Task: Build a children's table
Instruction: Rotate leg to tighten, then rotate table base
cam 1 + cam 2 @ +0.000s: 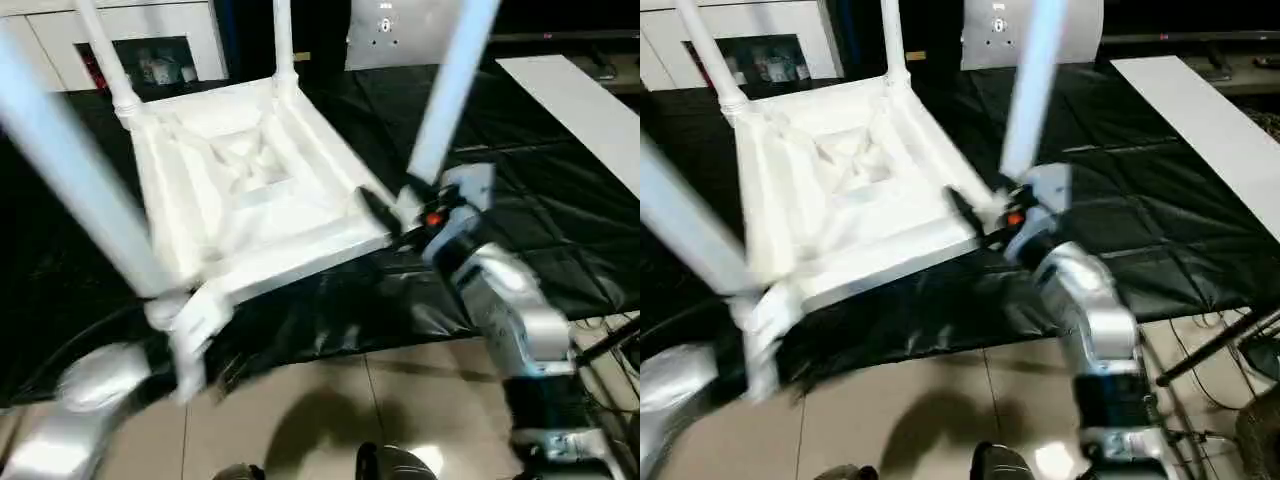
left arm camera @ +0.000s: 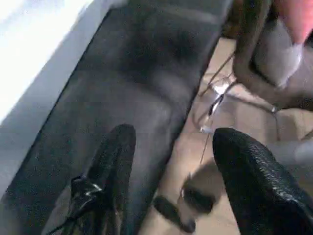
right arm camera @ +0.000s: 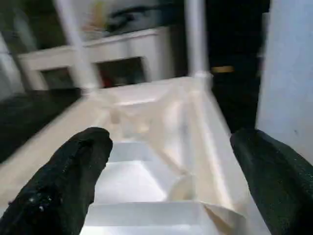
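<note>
white plastic children's table upside down, legs up, centre-left of frame.
our right gripper gapes at its corner; our left gripper is released, holding nothing.

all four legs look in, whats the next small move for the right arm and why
Probably close the right pincer on the near edge of the table top. The top lies underside up on the black mat with four legs standing in its corners, and the pincer is wide open at that edge, holding nothing.

Black mat over tiled floor; white cabinet behind.
</note>
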{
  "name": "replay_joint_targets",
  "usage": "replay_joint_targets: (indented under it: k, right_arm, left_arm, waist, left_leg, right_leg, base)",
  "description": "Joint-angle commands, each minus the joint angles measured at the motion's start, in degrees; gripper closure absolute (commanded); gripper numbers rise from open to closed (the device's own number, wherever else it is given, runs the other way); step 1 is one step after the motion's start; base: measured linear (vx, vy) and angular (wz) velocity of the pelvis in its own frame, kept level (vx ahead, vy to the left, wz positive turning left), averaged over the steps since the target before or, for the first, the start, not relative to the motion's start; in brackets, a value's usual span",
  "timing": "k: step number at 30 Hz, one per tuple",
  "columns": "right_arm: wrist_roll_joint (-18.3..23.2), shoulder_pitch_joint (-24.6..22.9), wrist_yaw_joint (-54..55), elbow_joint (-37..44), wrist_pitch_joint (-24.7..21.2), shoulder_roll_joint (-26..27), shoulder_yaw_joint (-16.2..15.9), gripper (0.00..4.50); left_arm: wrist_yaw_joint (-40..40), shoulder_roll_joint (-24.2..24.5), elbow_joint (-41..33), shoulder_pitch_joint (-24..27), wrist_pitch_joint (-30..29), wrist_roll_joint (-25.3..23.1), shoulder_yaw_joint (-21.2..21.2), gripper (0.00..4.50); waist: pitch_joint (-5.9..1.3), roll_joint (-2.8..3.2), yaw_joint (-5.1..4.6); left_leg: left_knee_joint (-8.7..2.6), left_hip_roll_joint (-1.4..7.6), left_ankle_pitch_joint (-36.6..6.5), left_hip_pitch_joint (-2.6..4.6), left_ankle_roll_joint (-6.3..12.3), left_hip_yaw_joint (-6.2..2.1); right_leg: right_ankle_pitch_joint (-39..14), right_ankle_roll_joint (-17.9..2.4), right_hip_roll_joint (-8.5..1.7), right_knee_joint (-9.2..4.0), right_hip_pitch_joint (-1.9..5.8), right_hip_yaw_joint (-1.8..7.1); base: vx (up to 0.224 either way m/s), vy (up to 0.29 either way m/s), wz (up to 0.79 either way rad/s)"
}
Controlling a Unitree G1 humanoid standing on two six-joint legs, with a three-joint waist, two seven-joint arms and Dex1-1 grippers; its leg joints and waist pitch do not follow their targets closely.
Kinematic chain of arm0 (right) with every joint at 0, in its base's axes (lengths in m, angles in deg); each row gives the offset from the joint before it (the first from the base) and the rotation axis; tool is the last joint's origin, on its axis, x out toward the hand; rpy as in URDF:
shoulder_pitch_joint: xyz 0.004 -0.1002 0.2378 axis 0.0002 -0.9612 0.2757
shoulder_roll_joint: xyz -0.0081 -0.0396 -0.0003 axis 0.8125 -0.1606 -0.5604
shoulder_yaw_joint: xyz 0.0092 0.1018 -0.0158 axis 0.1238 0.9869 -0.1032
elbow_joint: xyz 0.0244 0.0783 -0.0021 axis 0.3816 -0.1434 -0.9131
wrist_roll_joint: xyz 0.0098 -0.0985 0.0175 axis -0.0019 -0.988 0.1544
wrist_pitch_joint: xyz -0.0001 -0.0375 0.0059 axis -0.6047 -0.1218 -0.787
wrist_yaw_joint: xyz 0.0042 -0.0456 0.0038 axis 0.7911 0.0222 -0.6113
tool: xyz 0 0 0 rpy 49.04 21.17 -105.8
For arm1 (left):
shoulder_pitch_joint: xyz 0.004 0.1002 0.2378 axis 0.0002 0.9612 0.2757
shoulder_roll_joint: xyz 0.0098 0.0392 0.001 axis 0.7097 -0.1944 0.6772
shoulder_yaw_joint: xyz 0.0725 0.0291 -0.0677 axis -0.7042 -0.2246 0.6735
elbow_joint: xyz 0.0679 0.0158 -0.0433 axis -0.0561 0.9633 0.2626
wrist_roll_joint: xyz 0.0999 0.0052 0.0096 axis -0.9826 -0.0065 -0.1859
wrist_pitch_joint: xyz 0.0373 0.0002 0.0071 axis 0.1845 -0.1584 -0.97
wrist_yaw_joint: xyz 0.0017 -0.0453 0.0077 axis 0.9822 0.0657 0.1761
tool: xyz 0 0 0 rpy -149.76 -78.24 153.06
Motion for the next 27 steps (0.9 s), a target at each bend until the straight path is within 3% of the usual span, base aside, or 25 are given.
replay_joint_targets:
  k: [1,4,5,7,9,11,14,20,27]
  right_arm:
    - [-1.8,0.6,3.5,-3.1,1.9,-2.3,3.6,0.0]
    - [-2.6,0.1,3.2,-4.3,2.9,-4.6,3.9,0.0]
    - [-2.6,0.0,3.2,-4.3,2.9,-4.7,3.9,0.0]
    - [-2.6,-2.8,-0.3,-1.8,1.9,-5.3,1.5,0.0]
    - [-2.5,-4.6,-2.7,-0.1,0.4,-5.5,-0.3,0.0]
    - [-2.9,-6.6,-4.9,1.1,-0.6,-5.8,-3.3,0.0]
    - [-4.5,-8.2,-4.2,0.8,-2.7,-5.6,-6.3,0.0]
    - [-9.3,-8.3,-1.8,-2.1,-4.5,-4.9,-9.8,0.0]
    - [-11.7,-2.8,0.6,-11.1,-1.6,-1.3,-12.4,0.0]
  left_arm:
    - [2.6,3.5,-3.6,2.9,-2.2,3.0,3.7,1.27]
    - [5.5,9.0,-1.6,5.5,-3.1,4.2,9.9,1.0]
    - [5.6,9.1,-1.4,5.5,-3.0,4.1,10.1,0.87]
    - [2.1,9.0,3.1,0.9,1.0,3.5,13.7,0.67]
    - [0.2,7.9,4.7,-2.3,1.7,4.1,14.8,0.58]
    - [-0.6,6.8,5.3,-5.5,1.2,5.8,14.9,0.43]
    - [-0.5,5.7,6.3,-8.6,0.8,7.2,13.1,0.19]
    - [0.5,2.2,8.8,-13.7,1.1,7.8,10.2,0.03]
    - [2.0,-2.6,6.2,-17.7,-1.3,10.4,2.2,0.03]
  waist:
    - [-3.01,0.38,-0.31]
    - [-3.05,0.02,0.08]
    - [-3.07,0.04,0.06]
    - [-3.14,-0.14,0.27]
    - [-3.33,0.07,0.26]
    - [-3.82,-0.21,0.4]
    - [-3.99,-0.48,-0.03]
    - [-3.82,-0.38,0.23]
    - [-3.76,-0.3,0.22]
  left_leg:
    - [-5.08,2.29,-17.1,1.26,1.29,-0.52]
    - [-5.0,1.9,-16.4,1.16,2.15,-0.29]
    - [-4.93,1.82,-16.1,1.22,2.48,-0.22]
    - [-4.87,1.75,-15.5,1.21,3.08,-0.24]
    - [-4.86,1.83,-14.5,0.89,3.17,-0.41]
    - [-4.71,2.05,-11.7,0.57,3.35,-0.47]
    - [-4.37,1.81,-9.9,0.29,3.91,-0.3]
    - [-4.14,1.76,-11.6,0.61,2.85,-0.14]
    - [-4.27,1.87,-14.7,0.96,1.51,-0.35]
  right_leg:
    - [-24.9,-8.6,-2.53,-3.64,1.92,3.39]
    - [-24.4,-8.4,-2.2,-3.45,1.9,3.7]
    - [-24.3,-8.3,-2.09,-3.56,1.92,3.76]
    - [-24.3,-8.0,-2.16,-3.69,2.05,3.82]
    - [-22.4,-8.4,-2.16,-3.37,2.51,3.8]
    - [-18.4,-9.8,-2.43,-2.78,3.03,3.91]
    - [-17.3,-11.1,-2.42,-2.55,3.19,3.99]
    - [-22.5,-10.2,-2.42,-3.1,2.77,4.06]
    - [-24.4,-10.1,-2.42,-3.12,2.64,4.01]
  base:
    - [0.0,0.0,0.0]
    - [0.0,0.0,0.0]
    - [0.0,0.0,0.0]
    - [0.0,0.0,0.0]
    - [0.0,0.0,0.0]
    - [0.0,0.0,0.0]
    - [0.0,0.0,0.0]
    - [0.0,0.0,0.0]
    - [0.0,0.0,0.0]
